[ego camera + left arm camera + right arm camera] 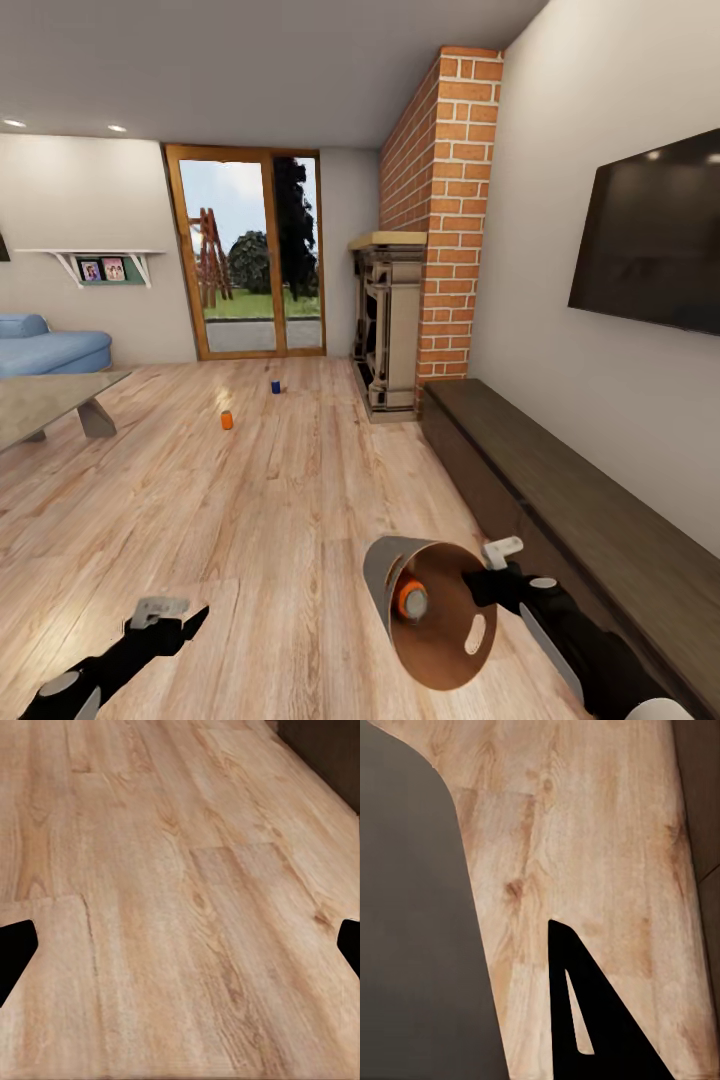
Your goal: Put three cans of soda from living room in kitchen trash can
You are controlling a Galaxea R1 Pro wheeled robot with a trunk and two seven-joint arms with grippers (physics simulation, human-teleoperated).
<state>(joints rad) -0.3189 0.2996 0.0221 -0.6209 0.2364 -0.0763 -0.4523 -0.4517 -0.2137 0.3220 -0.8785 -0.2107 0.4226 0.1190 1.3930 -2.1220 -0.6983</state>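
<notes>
In the living room, an orange can of soda (227,420) and a dark blue one (275,386) stand on the wood floor, far ahead of both arms. My right gripper (492,588) is shut on the rim of the trash can (383,577), a grey cylinder with a copper inside, held tilted toward me. Another orange can (410,600) lies inside it. The right wrist view has the can's grey wall (412,945) beside one black finger (585,1020). My left gripper (175,617) (180,945) hangs open over bare floor. The kitchen is out of view.
A long dark low cabinet (560,490) runs along the right wall under the TV (655,235). The brick chimney (440,220) and fireplace (388,320) stand ahead right. A glass-topped table (45,400) and blue sofa (50,345) sit left, before the glass doors (250,255).
</notes>
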